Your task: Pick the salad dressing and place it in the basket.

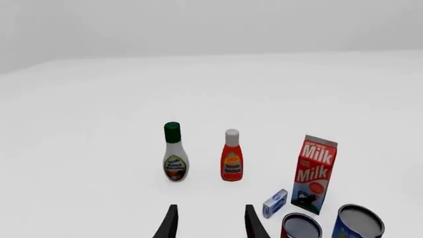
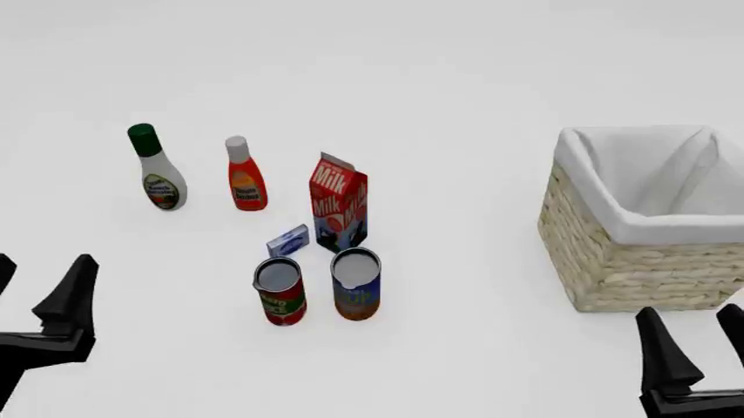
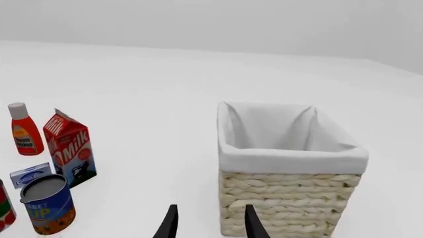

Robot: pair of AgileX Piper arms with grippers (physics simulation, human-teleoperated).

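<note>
The salad dressing (image 2: 157,170), a white bottle with a dark green cap, stands upright at the far left of the table. It also shows in the left wrist view (image 1: 174,153), ahead of my left gripper (image 1: 211,220). My left gripper (image 2: 35,292) is open and empty near the front left, well short of the bottle. The basket (image 2: 633,261), tan wicker with white lining, stands at the right and is empty. My right gripper (image 2: 698,344) is open and empty just in front of the basket (image 3: 290,198).
A red bottle with a white cap (image 2: 244,178) stands right of the salad dressing. A milk carton (image 2: 340,205), a small blue box (image 2: 287,240) and two cans (image 2: 280,292) (image 2: 357,285) stand near the middle.
</note>
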